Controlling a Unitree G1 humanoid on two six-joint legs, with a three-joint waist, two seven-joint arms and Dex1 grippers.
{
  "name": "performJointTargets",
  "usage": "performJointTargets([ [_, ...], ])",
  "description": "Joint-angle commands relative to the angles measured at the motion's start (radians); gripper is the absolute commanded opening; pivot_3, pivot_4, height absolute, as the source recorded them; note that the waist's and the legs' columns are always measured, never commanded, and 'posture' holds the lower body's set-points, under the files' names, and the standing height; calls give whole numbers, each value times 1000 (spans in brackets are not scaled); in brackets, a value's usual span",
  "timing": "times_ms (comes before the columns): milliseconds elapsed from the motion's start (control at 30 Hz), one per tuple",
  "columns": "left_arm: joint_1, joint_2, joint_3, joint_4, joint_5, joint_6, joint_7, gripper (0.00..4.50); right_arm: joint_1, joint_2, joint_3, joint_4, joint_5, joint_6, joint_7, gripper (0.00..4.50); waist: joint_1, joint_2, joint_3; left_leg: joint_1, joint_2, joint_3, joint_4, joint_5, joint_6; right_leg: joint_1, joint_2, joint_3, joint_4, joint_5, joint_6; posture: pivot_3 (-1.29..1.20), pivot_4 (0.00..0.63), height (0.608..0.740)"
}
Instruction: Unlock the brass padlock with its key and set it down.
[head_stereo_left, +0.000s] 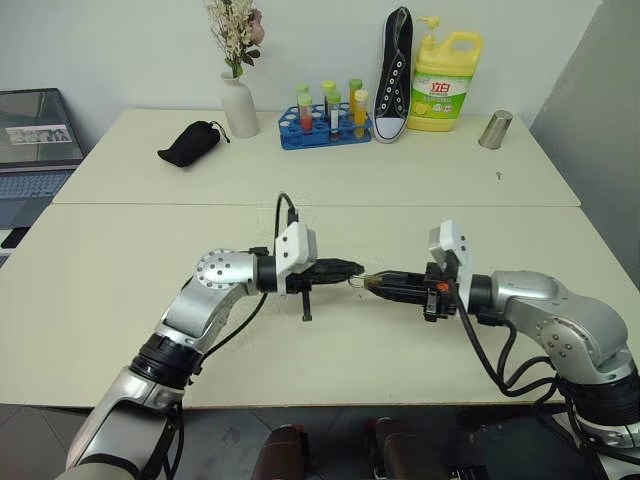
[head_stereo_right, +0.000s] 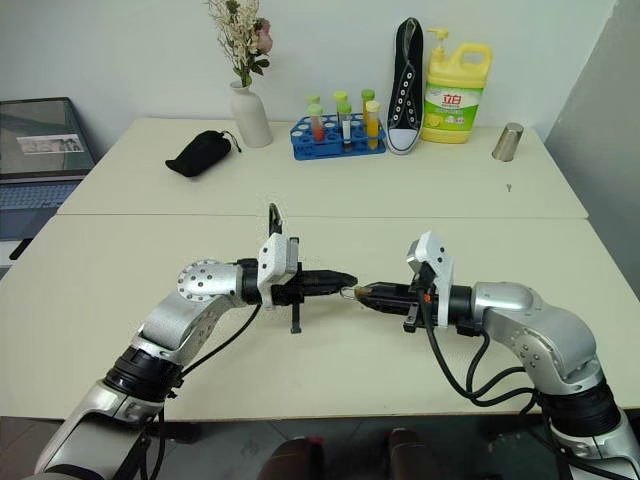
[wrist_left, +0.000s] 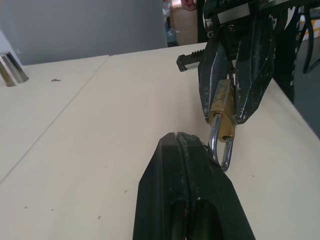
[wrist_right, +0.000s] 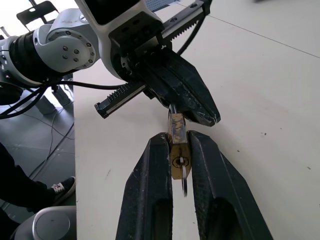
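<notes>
Right gripper (wrist_right: 177, 150) of mine is clamping the small, rigid, light brass padlock (wrist_right: 178, 145) by its flat sides between my fingertips, key (wrist_right: 183, 175) hanging in its keyway, while my closed left gripper (wrist_left: 182, 150) is pressing against the slippery steel shackle (wrist_left: 220, 145).

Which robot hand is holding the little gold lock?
The right end effector: the brass padlock sits clamped between its two black fingers. The left end effector has its fingers closed at the silvery shackle.
</notes>
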Motion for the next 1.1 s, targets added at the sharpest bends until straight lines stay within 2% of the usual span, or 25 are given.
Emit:
performJointTargets([
  [33,24,10,21,-104,-40,82,-55,0,-14,11,-54,-31,24,-10,-19,180,0,0,0,0,0,0,0,0,0,0,0,0,0,0,0,0,150,740],
  [200,39,6,53,-158,-58,182,-64,0,-18,11,-54,-15,21,-13,-21,180,0,0,0,0,0,0,0,0,0,0,0,0,0,0,0,0,150,740],
  [500,70,-22,86,-90,34,155,-46,0,-21,21,-76,-17,80,7,3,180,1,0,0,0,0,0,0,0,0,0,0,1,0,0,0,0,150,740],
  [1100,67,-61,151,-225,-75,339,-25,0,-3,37,-74,9,58,-5,-8,180,1,0,0,0,0,0,0,0,0,0,0,1,0,0,0,0,150,740],
])
